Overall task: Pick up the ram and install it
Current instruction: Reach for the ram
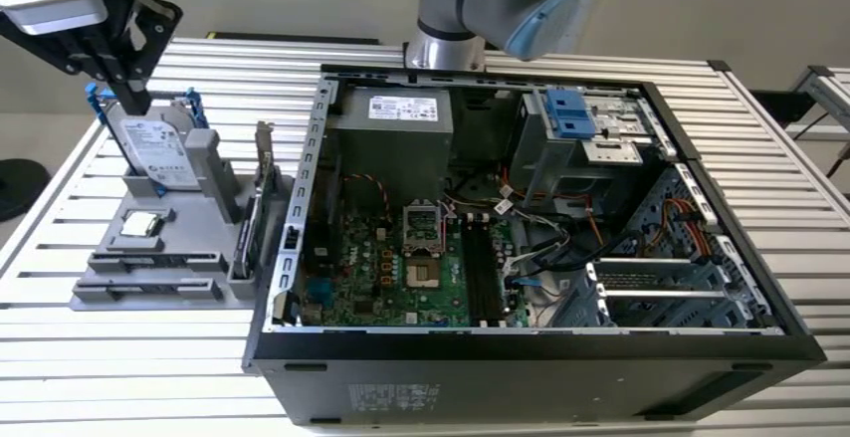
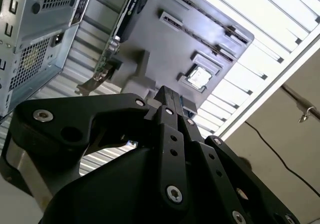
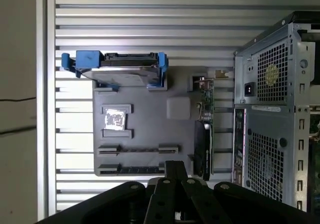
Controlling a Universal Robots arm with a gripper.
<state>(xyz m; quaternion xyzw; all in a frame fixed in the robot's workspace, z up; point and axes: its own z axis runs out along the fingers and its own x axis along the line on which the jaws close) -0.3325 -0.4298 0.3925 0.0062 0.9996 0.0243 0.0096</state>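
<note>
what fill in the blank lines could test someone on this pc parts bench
1. The hard drive stands in a bracket coloured ___.
2. In the exterior view, the gray holder sits on the ___ of the computer case.
3. The gripper hangs over the ___, not over the case.

Missing words: blue; left; holder.

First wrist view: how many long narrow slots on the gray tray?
2. One long slot lies beside the processor chip on the gray tray; the other along the edge farthest from the hard drive. None seems hidden.
</note>
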